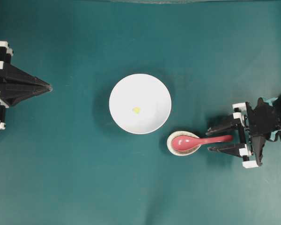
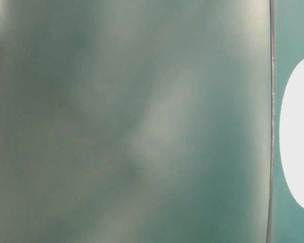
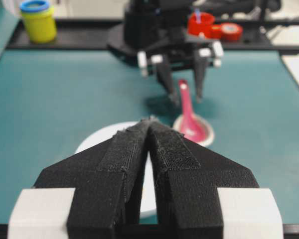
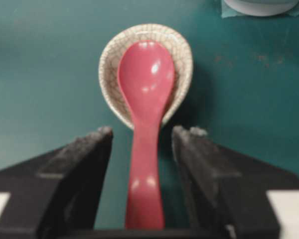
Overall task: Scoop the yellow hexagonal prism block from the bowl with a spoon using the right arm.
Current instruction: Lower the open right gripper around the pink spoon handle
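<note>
In the overhead view the white bowl [image 1: 140, 103] sits near the middle of the teal bench [image 1: 75, 178], with the yellow hexagonal prism block [image 1: 136, 110] lying inside it, slightly below and left of the bowl's centre. Just beside the bowl's lower right rim is a small speckled spoon rest [image 1: 176, 146], and the pink-red spoon [image 1: 196, 141] lies with its scoop in the rest and its handle pointing toward the right edge of the frame. The right hand [image 1: 220, 138] is at centre right with its jaws spread wide, one finger on each side of the handle's end; in the right wrist view the spoon [image 4: 145, 124] runs up the middle of the frame between the two black fingers [image 4: 79, 164] with gaps of bench showing on both sides, so nothing is grasped. The left hand [image 1: 48, 87] is at the left edge of the overhead view, well apart from the bowl, its fingers pressed together to a point and holding nothing. Wide bare bench surrounds the bowl above, below and to the left. The left wrist view shows the bench's far edge, with a yellow jar [image 3: 38, 21] with a blue lid at upper left and red tape rolls [image 3: 224, 30] at upper right; no writing can be read. The table-level view is blurred.
</note>
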Robot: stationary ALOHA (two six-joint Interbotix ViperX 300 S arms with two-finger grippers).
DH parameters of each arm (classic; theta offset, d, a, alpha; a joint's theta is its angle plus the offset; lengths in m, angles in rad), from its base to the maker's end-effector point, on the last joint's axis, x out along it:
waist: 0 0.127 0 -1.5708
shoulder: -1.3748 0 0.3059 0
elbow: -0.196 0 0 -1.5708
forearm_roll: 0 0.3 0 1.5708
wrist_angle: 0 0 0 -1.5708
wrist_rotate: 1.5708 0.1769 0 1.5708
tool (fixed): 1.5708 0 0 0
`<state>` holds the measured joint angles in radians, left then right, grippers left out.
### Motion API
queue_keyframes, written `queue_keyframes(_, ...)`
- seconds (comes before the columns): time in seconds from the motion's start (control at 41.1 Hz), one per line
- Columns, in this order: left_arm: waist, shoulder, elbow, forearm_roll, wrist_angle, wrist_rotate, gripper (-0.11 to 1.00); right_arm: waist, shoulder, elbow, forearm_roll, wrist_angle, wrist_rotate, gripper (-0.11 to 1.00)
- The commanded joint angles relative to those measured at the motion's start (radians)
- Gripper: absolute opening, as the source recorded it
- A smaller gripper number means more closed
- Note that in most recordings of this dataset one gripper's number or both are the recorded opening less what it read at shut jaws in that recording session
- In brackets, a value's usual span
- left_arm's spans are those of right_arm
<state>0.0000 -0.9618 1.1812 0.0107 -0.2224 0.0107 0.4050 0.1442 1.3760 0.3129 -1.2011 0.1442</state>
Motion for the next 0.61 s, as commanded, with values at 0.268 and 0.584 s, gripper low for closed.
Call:
queue_keyframes(0.268,-0.002,0.008,-0.028,0.003,-0.015,0.000,0.04,0.005,-0.006,-0.012,-0.006,0.014,-0.023,0.57)
queue_keyframes(0.584,-0.002,0.008,-0.028,0.003,-0.015,0.000,0.04,0.005,-0.006,-0.017,0.002,0.017,-0.049,0.49)
